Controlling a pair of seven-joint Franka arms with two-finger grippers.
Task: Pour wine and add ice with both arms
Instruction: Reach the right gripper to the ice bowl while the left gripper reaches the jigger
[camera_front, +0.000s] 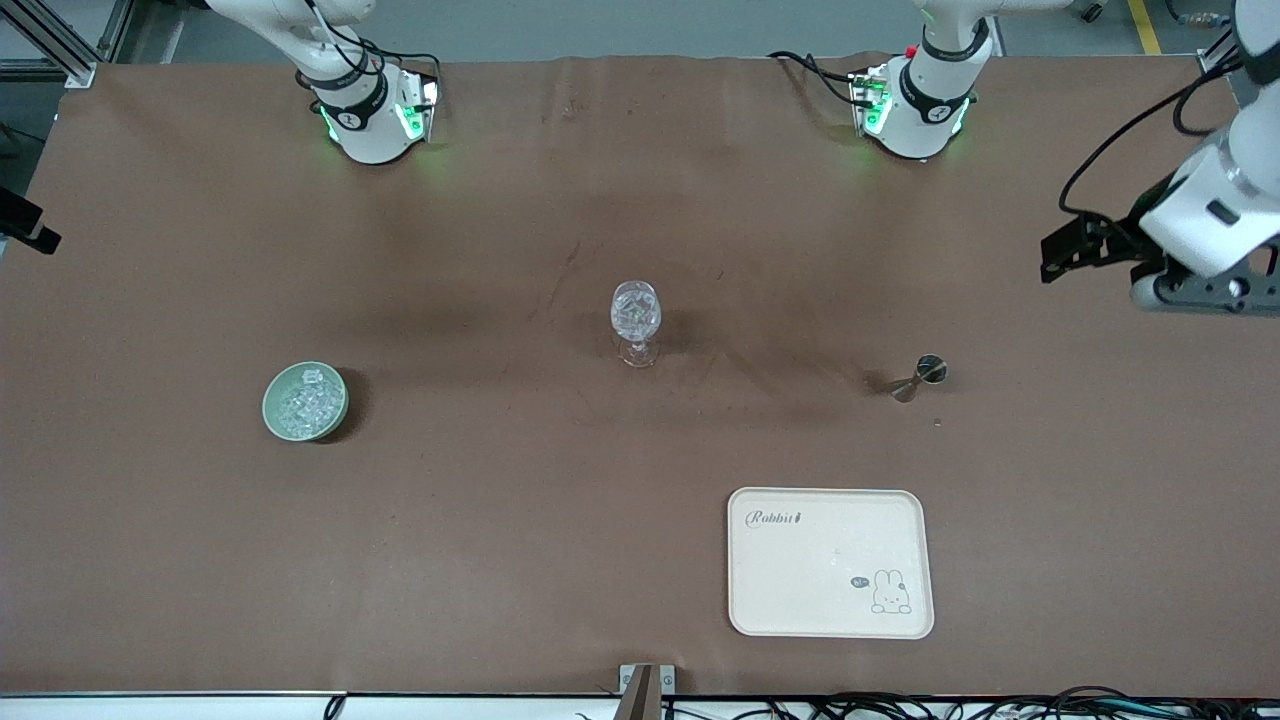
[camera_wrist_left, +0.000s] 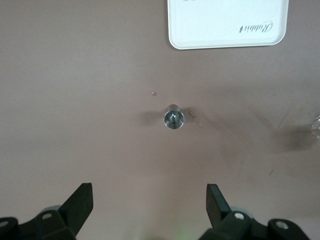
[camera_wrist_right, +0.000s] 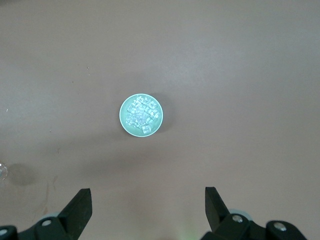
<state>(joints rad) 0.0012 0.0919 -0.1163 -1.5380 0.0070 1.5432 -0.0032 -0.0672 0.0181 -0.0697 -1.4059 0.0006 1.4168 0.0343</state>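
Ice heaped in bowl, both hands wide open and empty

Ice (camera_front: 305, 402) forms a roundish pile with no clear long axis, in a green bowl (camera_front: 275, 420) toward the right arm's end of the brown table (camera_front: 500, 560). Glass (camera_front: 636, 320) stands upright mid-table. Jigger (camera_front: 918, 378) stands upright, farther than the tray (camera_front: 780, 600). Left hand (camera_wrist_left: 150, 202) hangs above the jigger; right hand (camera_wrist_right: 148, 202) above the bowl.

Even overhead light, soft shadows, all views sharp.
The brown table (camera_front: 500, 560) was evenly lit; the glass (camera_front: 636, 322) and bowl (camera_front: 305, 402) cast faint dark shadows, and green lights glowed at both arm bases.
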